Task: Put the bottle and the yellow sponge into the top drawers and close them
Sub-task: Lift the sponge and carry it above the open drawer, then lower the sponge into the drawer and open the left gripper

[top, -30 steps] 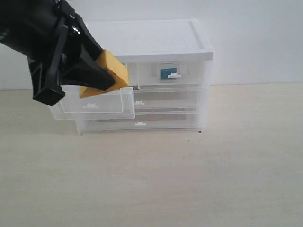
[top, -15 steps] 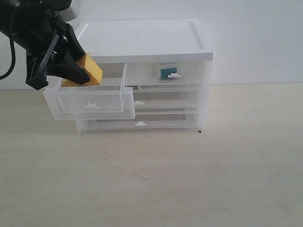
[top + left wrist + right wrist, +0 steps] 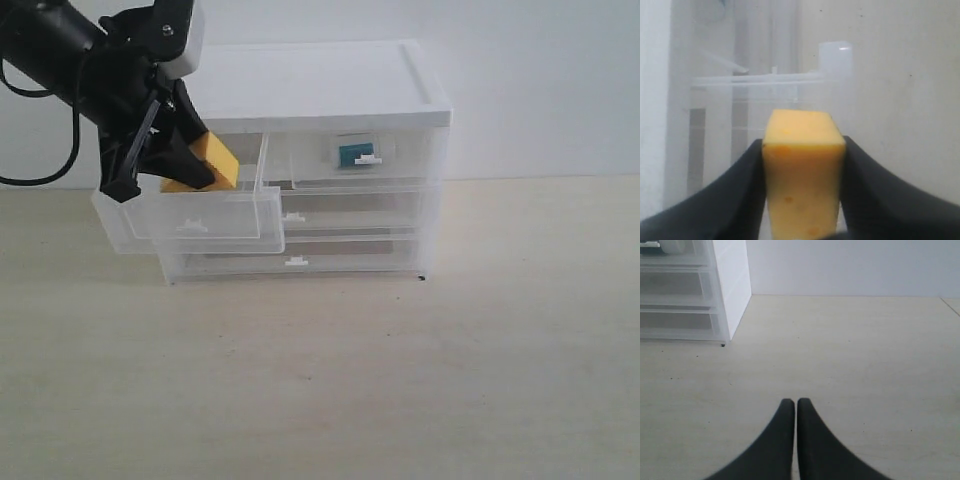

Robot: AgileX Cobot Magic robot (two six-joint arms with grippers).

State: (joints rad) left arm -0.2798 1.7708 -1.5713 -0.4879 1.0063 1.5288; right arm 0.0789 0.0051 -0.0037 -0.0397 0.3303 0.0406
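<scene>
At the far left of the exterior view, the left gripper reaches down at an angle from a black arm, its jaws clamped on the sponge. The left wrist view confirms the grip: both black fingers press flat against opposite sides of the yellow block. The sponge hangs tilted over the left top drawer, with its lower end at the drawer's opening; contact with the drawer floor cannot be determined. This drawer is pulled out well forward of the cabinet and sits slightly skewed. To its right, the right top drawer is pushed in flush. The bottle lies inside it, its teal label visible through the clear front just behind the white handle tab. Below, the two wide drawers are closed. The cabinet stands on a pale table. The right gripper appears only in its wrist view, jaws fully together and holding nothing, above bare table to the cabinet's right
</scene>
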